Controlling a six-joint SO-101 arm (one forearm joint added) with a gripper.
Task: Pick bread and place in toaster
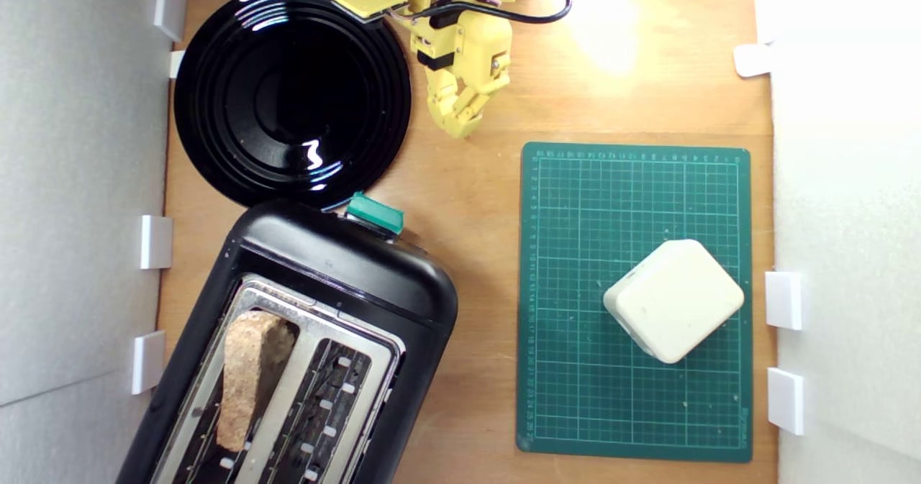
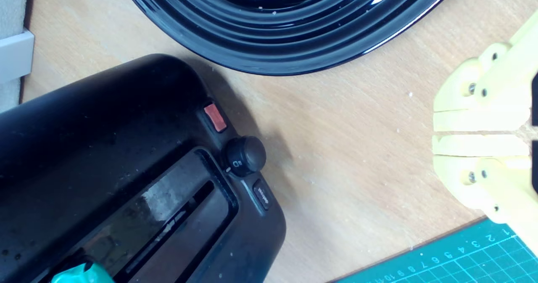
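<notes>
Bread in the toaster
Brown, rough, narrow slab upright in 1 slot; gripper closed, empty, well apart.

Glossy ribbed black plate, smooth black plastic toaster topped with shiny silver metal, rough brown crusty bread, matt wood-grain tabletop, matt green gridded cutting mat, smooth cream block, yellow plastic gripper.

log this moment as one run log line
gripper: shut, empty, above wooden table | brown-crusted bread slice: standing in slot of black two-slot toaster | glossy black plate: empty | teal lever knob: up
</notes>
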